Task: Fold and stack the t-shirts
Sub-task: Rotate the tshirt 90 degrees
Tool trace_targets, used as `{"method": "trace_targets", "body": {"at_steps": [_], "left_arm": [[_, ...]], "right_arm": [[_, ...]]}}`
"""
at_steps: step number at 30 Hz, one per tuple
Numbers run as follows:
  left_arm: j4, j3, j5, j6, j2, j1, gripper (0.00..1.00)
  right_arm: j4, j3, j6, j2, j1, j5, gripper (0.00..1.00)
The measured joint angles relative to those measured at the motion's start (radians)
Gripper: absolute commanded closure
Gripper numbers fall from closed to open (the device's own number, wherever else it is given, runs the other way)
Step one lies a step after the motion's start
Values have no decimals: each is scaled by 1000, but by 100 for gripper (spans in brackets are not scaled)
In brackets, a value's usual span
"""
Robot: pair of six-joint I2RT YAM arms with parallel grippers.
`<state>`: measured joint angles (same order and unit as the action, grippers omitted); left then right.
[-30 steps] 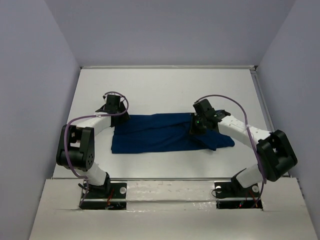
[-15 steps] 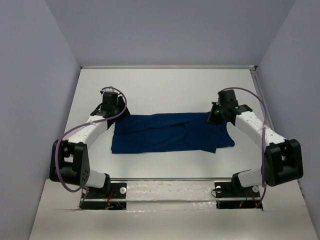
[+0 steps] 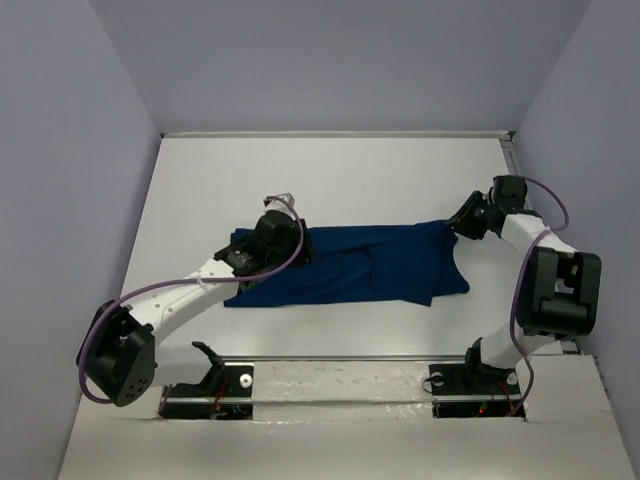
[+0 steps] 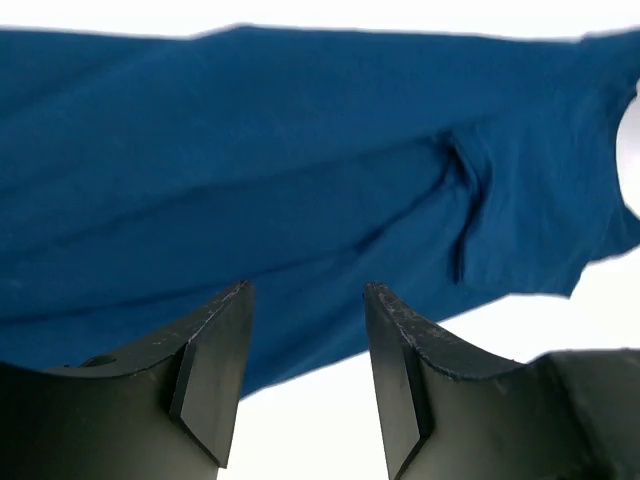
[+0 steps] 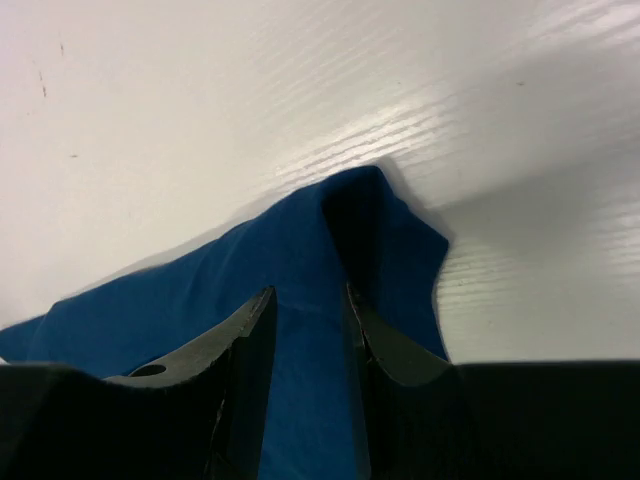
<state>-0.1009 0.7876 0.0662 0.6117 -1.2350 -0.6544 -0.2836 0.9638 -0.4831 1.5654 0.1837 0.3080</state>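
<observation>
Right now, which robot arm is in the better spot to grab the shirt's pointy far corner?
Right, probably. The right gripper points its open fingers straight at the raised corner of the t-shirt. The left gripper hovers open over the shirt's other end.

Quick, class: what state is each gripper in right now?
Left gripper: open, above the t-shirt, holding nothing.
Right gripper: open, at the t-shirt's peaked corner, no grip visible.
</observation>
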Motion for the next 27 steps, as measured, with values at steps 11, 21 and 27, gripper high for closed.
{"method": "trace_targets", "body": {"at_steps": [11,21,27], "left_arm": [[86,-39,-24,61,-178,-79,52],[139,-55,-40,71,-254,-88,52],[168,-68,-40,75,-297,-91,52]], "right_arm": [[93,-12,-10,77,-1,44,62],[154,-79,-13,92,-1,82,66],[182,-95,-21,101,-1,93,87]]}}
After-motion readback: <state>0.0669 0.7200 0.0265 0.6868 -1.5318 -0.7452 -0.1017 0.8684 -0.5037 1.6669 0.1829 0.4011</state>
